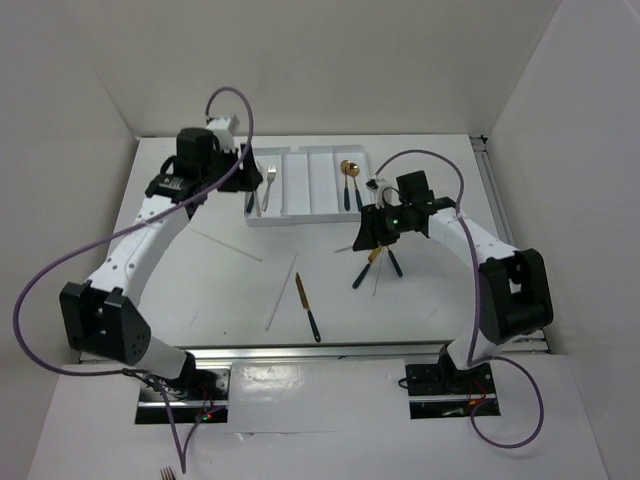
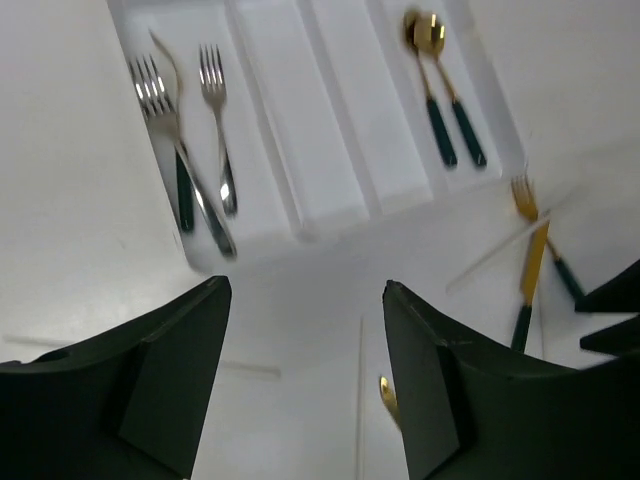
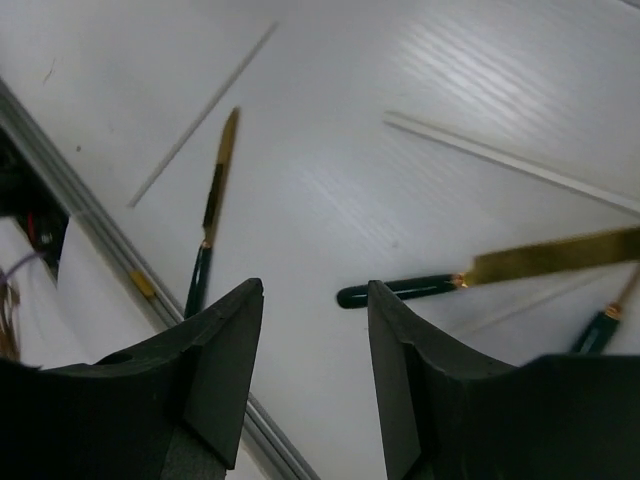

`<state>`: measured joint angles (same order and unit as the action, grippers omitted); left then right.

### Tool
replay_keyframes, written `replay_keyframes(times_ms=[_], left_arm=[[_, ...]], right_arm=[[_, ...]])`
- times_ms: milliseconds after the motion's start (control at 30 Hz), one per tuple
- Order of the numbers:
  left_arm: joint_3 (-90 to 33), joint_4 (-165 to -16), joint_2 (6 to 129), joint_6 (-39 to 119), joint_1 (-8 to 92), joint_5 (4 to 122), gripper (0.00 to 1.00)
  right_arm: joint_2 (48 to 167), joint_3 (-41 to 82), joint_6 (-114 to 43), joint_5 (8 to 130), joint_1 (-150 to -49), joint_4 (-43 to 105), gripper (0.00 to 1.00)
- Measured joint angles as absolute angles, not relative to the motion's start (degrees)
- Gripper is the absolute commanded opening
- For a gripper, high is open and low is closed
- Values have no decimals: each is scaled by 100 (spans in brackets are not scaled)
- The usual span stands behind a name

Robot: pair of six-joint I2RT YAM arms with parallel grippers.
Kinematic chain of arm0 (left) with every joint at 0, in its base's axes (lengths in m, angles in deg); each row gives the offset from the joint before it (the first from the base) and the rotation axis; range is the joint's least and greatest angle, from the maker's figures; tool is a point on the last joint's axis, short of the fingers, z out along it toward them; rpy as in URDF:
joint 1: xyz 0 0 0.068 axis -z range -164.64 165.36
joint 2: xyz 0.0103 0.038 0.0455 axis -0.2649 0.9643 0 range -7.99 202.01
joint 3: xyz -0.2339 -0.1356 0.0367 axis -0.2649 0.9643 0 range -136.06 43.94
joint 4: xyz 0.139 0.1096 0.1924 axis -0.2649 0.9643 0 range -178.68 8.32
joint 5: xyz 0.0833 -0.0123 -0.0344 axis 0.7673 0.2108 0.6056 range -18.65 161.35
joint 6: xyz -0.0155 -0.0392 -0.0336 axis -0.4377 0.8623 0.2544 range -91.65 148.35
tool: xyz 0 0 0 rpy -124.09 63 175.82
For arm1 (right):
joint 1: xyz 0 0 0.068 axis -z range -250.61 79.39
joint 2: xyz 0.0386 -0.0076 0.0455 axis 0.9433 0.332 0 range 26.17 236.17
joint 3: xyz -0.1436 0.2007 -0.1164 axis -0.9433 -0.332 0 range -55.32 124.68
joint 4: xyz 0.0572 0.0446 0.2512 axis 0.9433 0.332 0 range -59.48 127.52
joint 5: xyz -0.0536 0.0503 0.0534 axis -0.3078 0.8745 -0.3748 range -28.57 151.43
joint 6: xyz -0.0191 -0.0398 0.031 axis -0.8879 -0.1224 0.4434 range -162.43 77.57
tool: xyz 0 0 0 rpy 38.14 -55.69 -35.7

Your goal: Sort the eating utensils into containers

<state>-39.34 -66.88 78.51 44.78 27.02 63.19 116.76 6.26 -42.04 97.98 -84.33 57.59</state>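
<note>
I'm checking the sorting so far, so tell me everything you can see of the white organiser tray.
The white plastic tray lies flat at the far side of the table, with four long parallel slots. The leftmost holds forks, the rightmost two gold spoons with dark handles; the two middle slots are bare.

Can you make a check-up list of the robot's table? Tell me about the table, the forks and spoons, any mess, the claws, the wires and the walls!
Surface: white table, flat.
Job's things: the white tray holds forks in one end slot and two gold spoons in the other. A gold knife, chopsticks and more utensils lie loose on the table.
Clutter: nothing seen.
Claws: left claw open and empty, near the tray; right claw open, above the loose utensils.
Cables: a purple cable loops off each arm.
Surroundings: white walls.
</note>
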Motion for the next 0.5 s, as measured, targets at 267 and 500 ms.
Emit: replay_keyframes(times_ms=[267,500], left_arm=[[-2122,-5883,6832,4508,3074,6616,80],[-2105,-5813,6181,4517,2962,7469,89]], right_arm=[[11000,300,-4882,9908,-9904,5939,51],[10915,-176,-4958,9593,-10865,6231,51]])
